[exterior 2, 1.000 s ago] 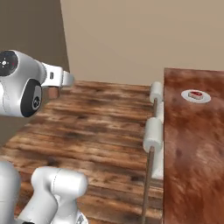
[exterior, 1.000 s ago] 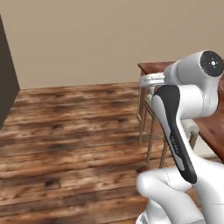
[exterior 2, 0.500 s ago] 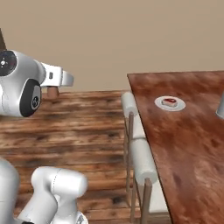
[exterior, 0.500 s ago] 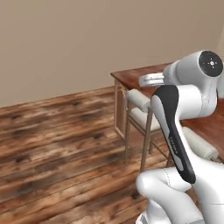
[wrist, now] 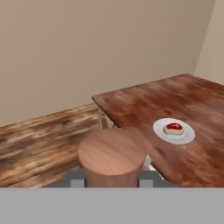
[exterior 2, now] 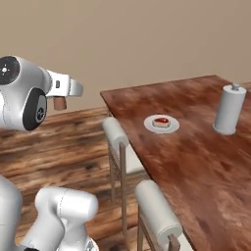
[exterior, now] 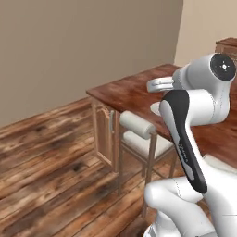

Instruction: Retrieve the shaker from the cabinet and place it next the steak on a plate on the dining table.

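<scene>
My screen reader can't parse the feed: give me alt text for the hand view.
The brown wooden shaker sits gripped between the fingers, close to the camera. Beyond it, the steak lies on a white plate on the dark wood dining table.

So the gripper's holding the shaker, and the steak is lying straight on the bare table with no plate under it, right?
Not quite. The gripper does hold the shaker, but the steak isn't on the bare table: it sits on a white plate, which rests on the table. The hand view shows this, and so does the right base view.
</scene>
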Available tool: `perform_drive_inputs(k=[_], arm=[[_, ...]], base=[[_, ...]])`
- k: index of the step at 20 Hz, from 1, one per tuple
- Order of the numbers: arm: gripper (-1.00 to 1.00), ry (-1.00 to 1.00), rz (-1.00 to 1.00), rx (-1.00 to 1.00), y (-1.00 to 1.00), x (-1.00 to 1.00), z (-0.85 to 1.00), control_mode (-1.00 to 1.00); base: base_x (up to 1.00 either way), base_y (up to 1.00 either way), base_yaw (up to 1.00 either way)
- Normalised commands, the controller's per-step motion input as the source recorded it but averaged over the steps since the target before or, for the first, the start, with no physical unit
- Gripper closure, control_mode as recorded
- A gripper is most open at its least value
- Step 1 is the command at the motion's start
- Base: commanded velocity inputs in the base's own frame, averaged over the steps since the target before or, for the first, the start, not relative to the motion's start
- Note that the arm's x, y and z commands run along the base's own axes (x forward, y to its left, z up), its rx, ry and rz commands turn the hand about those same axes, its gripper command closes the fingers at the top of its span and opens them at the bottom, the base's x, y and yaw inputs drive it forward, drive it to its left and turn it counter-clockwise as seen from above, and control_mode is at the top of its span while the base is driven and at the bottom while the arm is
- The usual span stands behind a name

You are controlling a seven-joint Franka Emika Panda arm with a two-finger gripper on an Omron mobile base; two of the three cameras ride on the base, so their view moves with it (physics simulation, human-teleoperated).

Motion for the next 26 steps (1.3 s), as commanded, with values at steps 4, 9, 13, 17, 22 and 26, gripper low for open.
perform_drive_inputs(k=[4,9,13,17,22,26], arm=[[1.0,0.0,0.0,0.0,0.0,0.0,0.0,1.0],[1.0,0.0,0.0,0.0,0.0,0.0,0.0,1.0],[1.0,0.0,0.0,0.0,0.0,0.0,0.0,1.0],[1.0,0.0,0.0,0.0,0.0,0.0,0.0,1.0],[1.0,0.0,0.0,0.0,0.0,0.0,0.0,1.0],[1.0,0.0,0.0,0.0,0.0,0.0,0.0,1.0]], base=[[0.62,0.25,-0.5],[0.56,0.09,-0.47],[0.58,0.0,-0.4],[0.72,0.0,-0.35],[0.95,0.04,-0.28],[1.0,0.0,-0.18]])
